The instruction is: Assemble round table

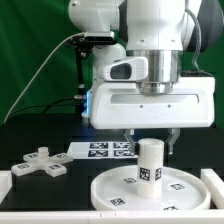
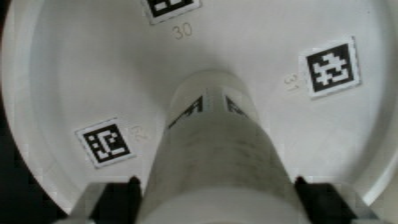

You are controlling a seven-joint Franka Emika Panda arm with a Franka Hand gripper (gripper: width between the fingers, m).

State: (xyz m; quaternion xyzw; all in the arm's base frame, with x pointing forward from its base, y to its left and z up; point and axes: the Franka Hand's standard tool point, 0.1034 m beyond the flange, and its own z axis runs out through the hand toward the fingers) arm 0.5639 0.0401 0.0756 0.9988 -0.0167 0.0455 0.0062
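- Disc: white, large and round with a raised rim. It lies flat on the tabletop, rim upward, toward the exterior view's right. Black-and-white square tags sit on its inner face around the centre.
- Leg: a white, short, thick cylinder. It stands upright at the disc centre with its lower end on the disc face, and has tags on its side wall.
- Foot piece: white, cross-shaped and tagged. It lies flat on the tabletop at the exterior view's left, well apart from the disc.
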